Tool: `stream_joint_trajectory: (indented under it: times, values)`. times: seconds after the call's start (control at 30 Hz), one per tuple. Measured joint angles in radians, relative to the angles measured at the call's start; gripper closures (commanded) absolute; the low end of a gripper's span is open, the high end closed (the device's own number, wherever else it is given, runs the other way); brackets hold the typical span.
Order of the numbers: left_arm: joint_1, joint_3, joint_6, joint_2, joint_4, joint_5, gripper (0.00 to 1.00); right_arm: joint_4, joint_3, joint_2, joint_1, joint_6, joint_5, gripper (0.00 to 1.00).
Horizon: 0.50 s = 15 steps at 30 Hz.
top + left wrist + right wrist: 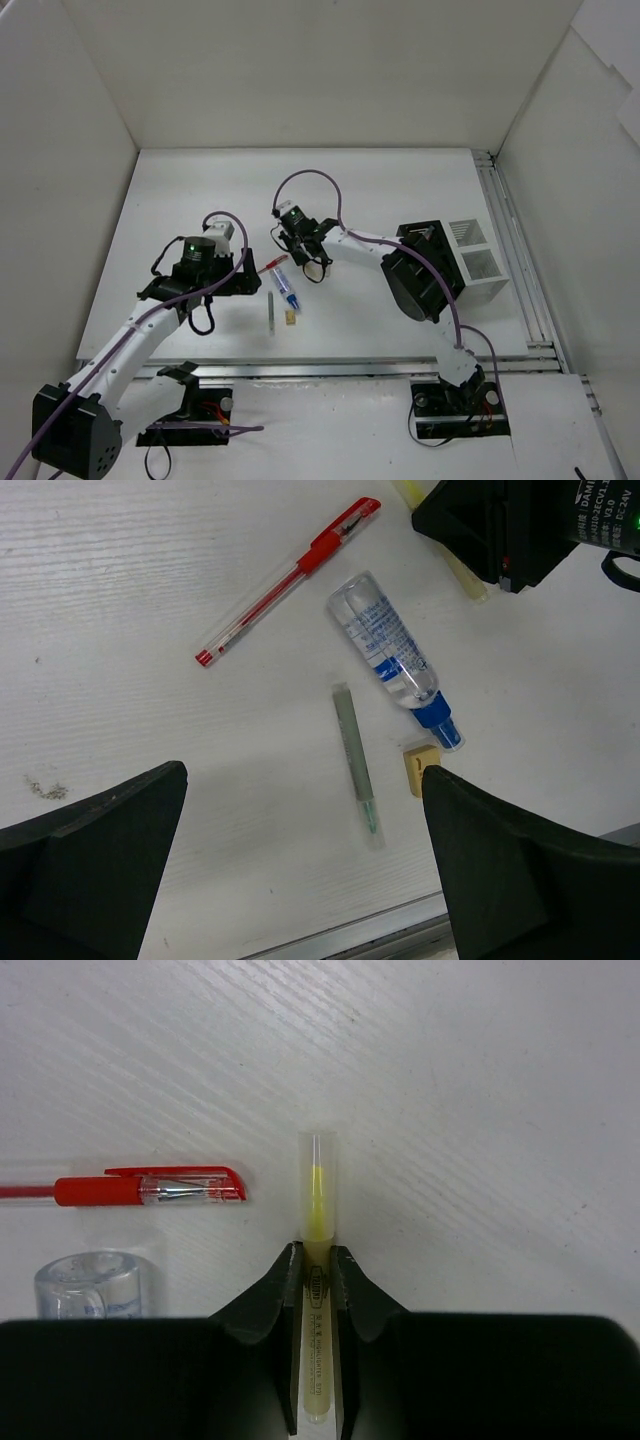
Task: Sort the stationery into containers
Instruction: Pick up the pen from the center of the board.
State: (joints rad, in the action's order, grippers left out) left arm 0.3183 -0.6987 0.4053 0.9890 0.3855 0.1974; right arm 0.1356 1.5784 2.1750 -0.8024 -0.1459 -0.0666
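My right gripper (318, 1272) is shut on a yellow highlighter (318, 1200) that lies on the table, its clear-capped end sticking out ahead of the fingertips. Just left of it lie a red pen (150, 1190) and the end of a clear blue-capped bottle (90, 1285). My left gripper (305, 880) hangs open above the table, with nothing between its fingers. Ahead of it are the red pen (285, 580), the bottle (393, 650), a grey pen (355, 755) and a beige eraser (420, 767) close by its right finger. A black mesh organiser (425, 270) and a white slotted box (478, 262) stand at the right.
The right gripper's black body (510, 530) sits at the top right of the left wrist view, covering part of the highlighter (465, 575). A metal rail (400, 930) runs along the table's near edge. White walls enclose the table on three sides.
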Motion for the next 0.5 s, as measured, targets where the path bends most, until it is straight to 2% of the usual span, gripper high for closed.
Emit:
stream_joint_trajectory:
  times: [0.03,0.17,0.27,0.37,0.5]
  values:
    - [0.000,0.000,0.000,0.001,0.000,0.000,0.00,-0.001,0.000,0.000,0.000,0.001,0.000,1.00]
    - [0.000,0.000,0.000,0.002,0.000,0.005,0.00,-0.052,-0.048,-0.023,0.000,0.009,0.008,1.00]
    - [0.000,0.000,0.000,0.002,0.000,0.005,0.00,-0.113,-0.153,-0.100,0.003,0.020,0.029,1.00]
    - [0.001,0.003,0.001,0.002,0.000,0.006,0.00,-0.219,-0.315,-0.261,0.013,0.031,0.056,1.00]
    - [0.005,0.004,0.005,0.002,0.001,0.003,0.00,-0.406,-0.515,-0.567,0.085,0.061,0.079,1.00]
